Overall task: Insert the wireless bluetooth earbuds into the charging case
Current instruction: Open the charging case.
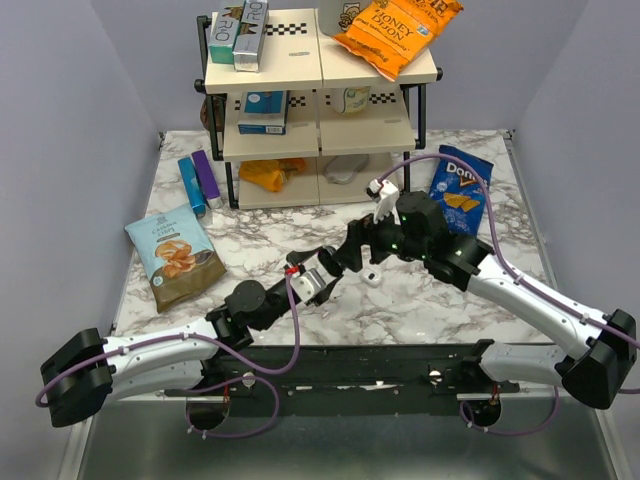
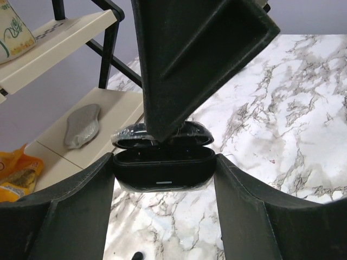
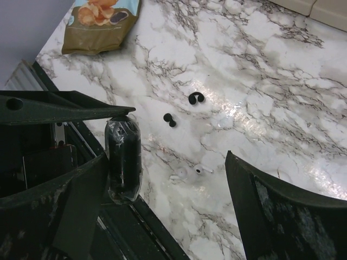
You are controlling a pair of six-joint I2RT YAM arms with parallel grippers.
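The charging case (image 2: 161, 170) I see is black and glossy, wrapped in clear film, with its lid flipped open. My left gripper (image 2: 164, 162) is shut on its two ends and holds it above the marble table. It also shows in the right wrist view (image 3: 122, 157). Two black earbuds (image 3: 196, 98) (image 3: 169, 120) lie apart on the table beyond the case. My right gripper (image 3: 165, 157) is open and empty. One of its fingers (image 2: 190, 59) hangs right over the open case. In the top view the two grippers meet at mid-table, left (image 1: 328, 265) and right (image 1: 352, 250).
Two small white earbuds (image 3: 180, 173) (image 3: 201, 170) lie on the table under my right gripper. A shelf rack (image 1: 320, 110) with boxes and an orange chip bag stands at the back. A Doritos bag (image 1: 462, 190) lies at the right. A snack bag (image 1: 175, 255) and two tubes (image 1: 198, 180) lie at the left.
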